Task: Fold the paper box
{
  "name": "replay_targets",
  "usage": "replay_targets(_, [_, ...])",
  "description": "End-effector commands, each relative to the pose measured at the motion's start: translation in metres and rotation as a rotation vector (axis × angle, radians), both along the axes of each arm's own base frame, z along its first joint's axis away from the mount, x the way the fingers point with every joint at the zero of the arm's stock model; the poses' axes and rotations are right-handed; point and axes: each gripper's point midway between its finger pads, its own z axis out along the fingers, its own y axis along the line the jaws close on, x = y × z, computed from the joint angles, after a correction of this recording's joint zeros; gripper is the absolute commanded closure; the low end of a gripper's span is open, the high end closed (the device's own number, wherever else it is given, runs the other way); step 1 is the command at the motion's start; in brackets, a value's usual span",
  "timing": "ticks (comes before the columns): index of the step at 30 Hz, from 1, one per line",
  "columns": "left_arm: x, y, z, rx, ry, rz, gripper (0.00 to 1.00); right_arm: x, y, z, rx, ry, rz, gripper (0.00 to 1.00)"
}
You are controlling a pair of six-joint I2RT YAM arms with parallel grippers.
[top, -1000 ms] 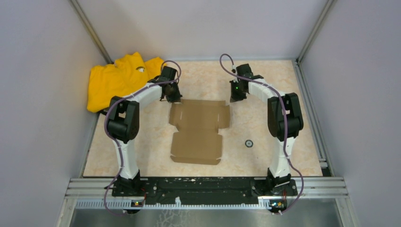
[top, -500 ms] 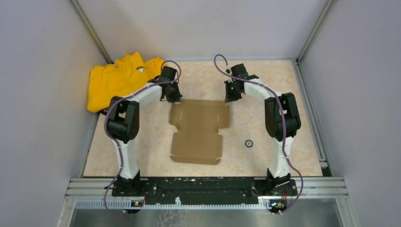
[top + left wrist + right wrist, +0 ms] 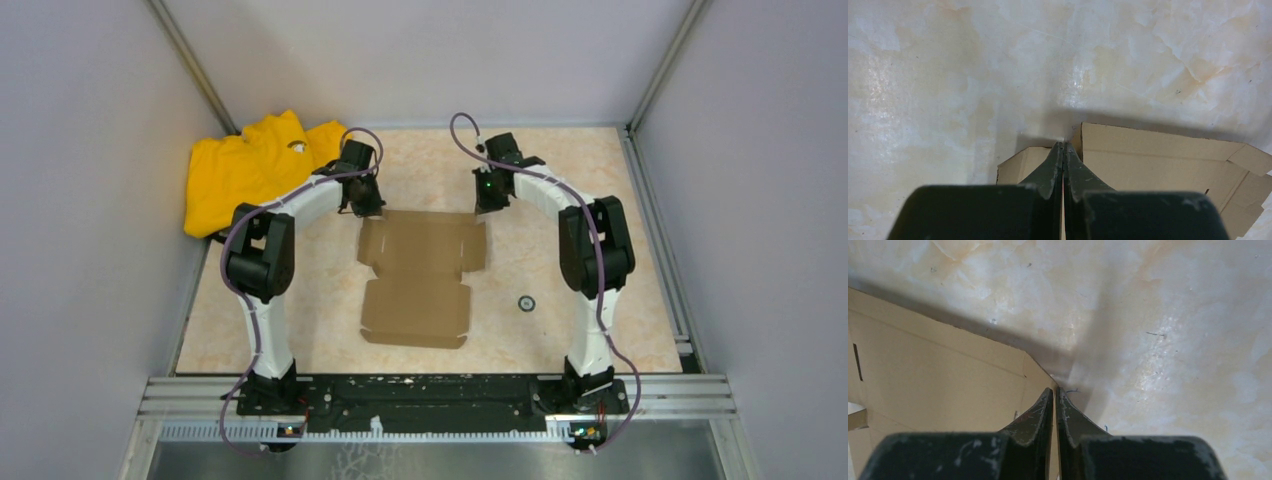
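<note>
Paper box (image 3: 420, 275) lies unfolded on the marble-patterned table (image 3: 580, 170), roughly central between the two arms. We record plain brown cardboard: a wider panel with side flaps on the far side and a narrower panel toward the near edge. The far edge and its flaps stand a little up off the table.

Left gripper (image 3: 1064, 146) hangs over the far left corner of the box. Its fingers are pressed together on themselves. The tips point down at the notch where a small corner flap meets the far panel. We cannot tell whether the tips touch the cardboard.

Right gripper (image 3: 1054, 390) hangs at the far right corner of the box. Its fingers are closed to a hairline slit and clamp nothing. The tips sit at the angled corner edge of the cardboard, where it meets bare table. We cannot confirm contact here either.

Both arms arch up from the near edge and reach toward the far side, one on each side of the box.

Yellow garment (image 3: 250, 170) lies crumpled in the far left corner of the table, apart from the box.

Small dark ring (image 3: 526, 303) lies on the table to the right of the box, apart from it.
</note>
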Motion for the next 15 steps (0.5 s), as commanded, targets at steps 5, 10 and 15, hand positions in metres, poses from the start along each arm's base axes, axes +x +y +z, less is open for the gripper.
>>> replay_targets(5, [0.008, -0.002, 0.007, -0.018, -0.021, -0.001, 1.0, 0.014, -0.025, 0.012, -0.005, -0.045, -0.066, 0.95])
replay_targets(10, [0.009, -0.003, 0.007, -0.019, -0.023, -0.002, 1.0, 0.014, -0.022, 0.0, -0.001, -0.015, -0.053, 0.95])
replay_targets(15, [0.011, -0.003, 0.008, -0.018, -0.026, -0.002, 1.0, 0.013, -0.016, -0.012, 0.017, 0.014, -0.037, 0.95])
